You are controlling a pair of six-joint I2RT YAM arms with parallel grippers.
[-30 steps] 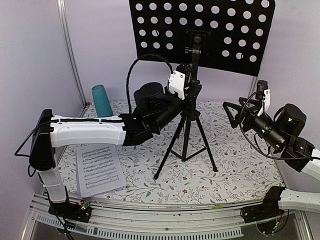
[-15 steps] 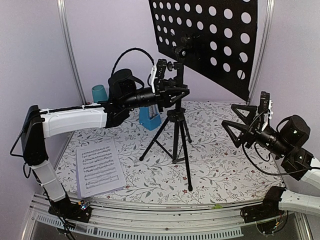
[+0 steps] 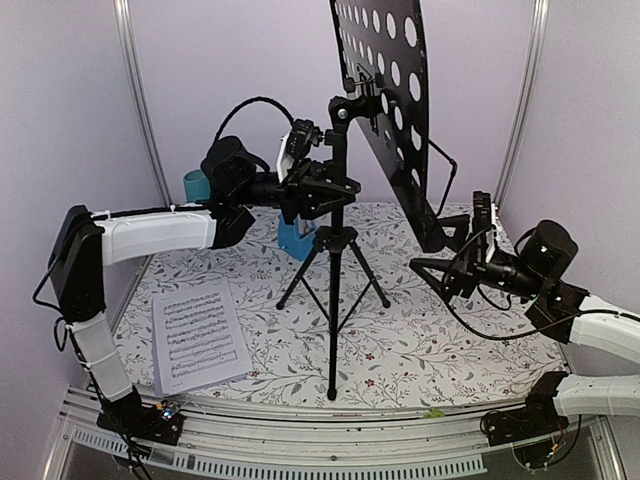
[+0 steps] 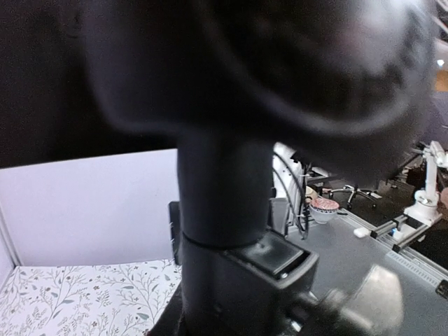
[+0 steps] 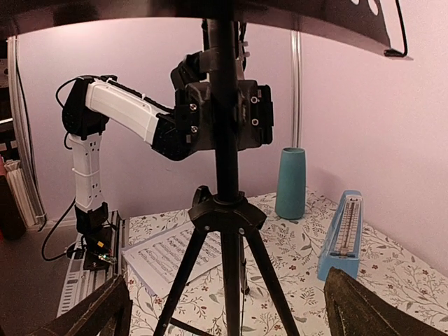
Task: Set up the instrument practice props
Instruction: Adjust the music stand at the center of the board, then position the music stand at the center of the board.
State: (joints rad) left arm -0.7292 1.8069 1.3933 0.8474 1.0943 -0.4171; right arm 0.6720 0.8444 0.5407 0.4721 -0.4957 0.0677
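Music stand [image 3: 334, 290]: one, black, with three legs spread over the middle of the table [image 3: 470, 345]. I cannot tell whether every foot is down.

Tray [image 3: 395, 110]: one, perforated, high on the stand's pole. It is turned nearly edge-on to my overhead camera and slopes down toward the right arm.

Left gripper [image 3: 322, 186]: one, jaws clamped on the stand's pole just above the leg hub. My left wrist view shows the black pole close up, with the table and room beyond.

Right gripper [image 3: 447, 270]: one, jaws wide apart and holding nothing, just below the tray's lower corner. I cannot tell whether it touches the tray. In its wrist view, its two fingers [image 5: 91, 311] frame the tripod.

Page of sheet music [image 3: 197, 335]: I count one, flat on the table near the left arm's base, well apart from the stand.

Metronome [image 3: 296, 240]: one, blue, upright behind the stand, near its legs.

Cup [image 3: 196, 184]: one, teal, upright at the back left, partly hidden by the left arm.
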